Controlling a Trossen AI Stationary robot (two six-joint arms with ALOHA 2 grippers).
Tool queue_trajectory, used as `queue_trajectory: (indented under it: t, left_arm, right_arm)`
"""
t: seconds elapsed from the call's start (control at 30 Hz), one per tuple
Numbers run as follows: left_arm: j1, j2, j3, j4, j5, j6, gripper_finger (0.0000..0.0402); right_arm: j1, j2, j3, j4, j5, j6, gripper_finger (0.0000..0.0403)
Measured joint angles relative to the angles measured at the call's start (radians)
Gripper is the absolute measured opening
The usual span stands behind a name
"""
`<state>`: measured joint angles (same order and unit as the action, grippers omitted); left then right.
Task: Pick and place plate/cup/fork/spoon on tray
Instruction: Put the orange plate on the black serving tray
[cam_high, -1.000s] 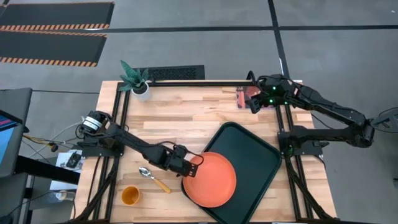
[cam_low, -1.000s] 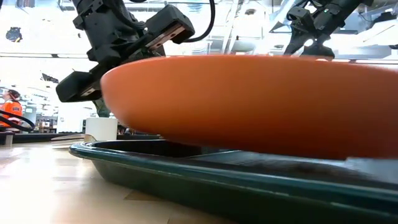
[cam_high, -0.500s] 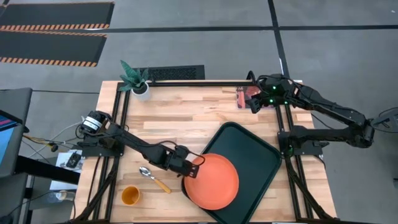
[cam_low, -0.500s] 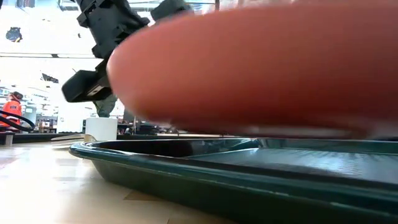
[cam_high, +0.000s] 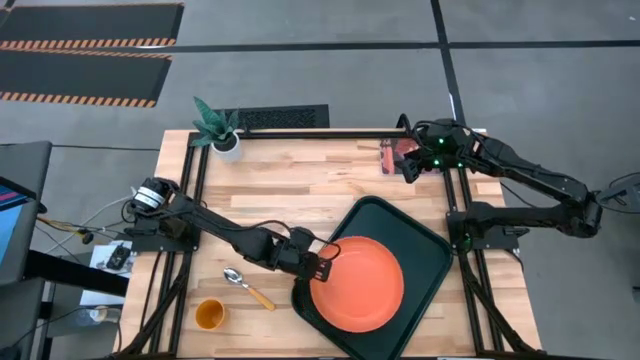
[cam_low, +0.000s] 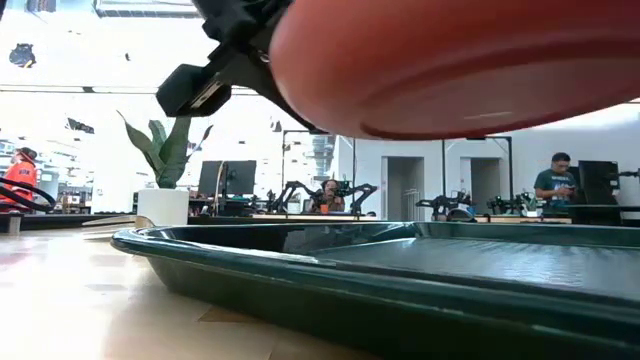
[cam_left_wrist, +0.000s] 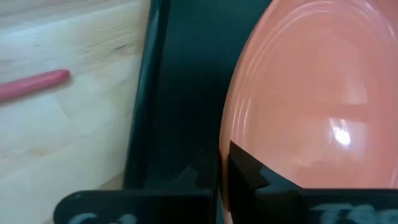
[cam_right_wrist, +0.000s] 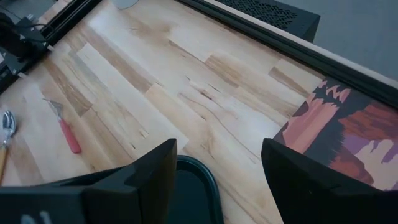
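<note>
The left gripper is clamped on the near-left rim of the plate, one dark finger lying over the top of the rim and the other under it, so the plate reaches away from the fingers toward the middle of the tray. In the low view the plate hangs clear above the tray floor, with open air between them, tipped slightly rather than level. From overhead nearly all of the plate sits inside the tray's rim, and only the gripped edge is close to the tray's left wall. That makes the coming move, as I judge it, a straight lowering and a release, with the fingers kept inside the rim as they come down. The spoon and the cup lie on the wood behind the fingers, on the side away from the tray, and the fork lies on the table near the tray's left edge. The right gripper waits well apart at the table's far right corner, its fingers spread wide and holding nothing.
</note>
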<state>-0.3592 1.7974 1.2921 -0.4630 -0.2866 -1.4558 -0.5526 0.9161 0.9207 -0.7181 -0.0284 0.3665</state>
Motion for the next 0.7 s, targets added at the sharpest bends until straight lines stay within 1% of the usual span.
queue_trajectory:
  t: [0.1, 0.2, 0.37, 0.47, 0.53, 0.7]
  left_arm:
    - [0.000, 0.050, 0.062, -0.030, 0.012, 0.006, 0.0000]
    - [0.000, 0.129, 0.165, -0.044, 0.050, 0.047, 0.0000]
    - [0.000, 0.256, 0.368, -0.231, 0.065, 0.130, 0.0000]
    - [0.000, 0.295, 0.457, -0.323, 0.065, 0.179, 0.0000]
    - [-0.001, 0.316, 0.482, -0.330, 0.058, 0.176, 0.0000]
    - [-0.005, 0.362, 0.495, -0.255, 0.033, 0.157, 0.0000]
  right_arm:
    - [0.000, 0.000, 0.000, 0.000, 0.000, -0.009, 0.0260]
    - [0.000, 0.000, 0.000, -0.002, 0.000, -0.009, 0.0260]
    - [0.000, 0.000, 0.000, -0.003, 0.000, -0.009, 0.0260]
    - [0.000, 0.000, 0.000, -0.004, 0.000, -0.007, 0.0260]
    - [0.000, 0.000, 0.000, -0.006, 0.000, 0.009, 0.0260]
    - [0.001, 0.000, 0.000, -0.008, 0.000, 0.024, 0.0260]
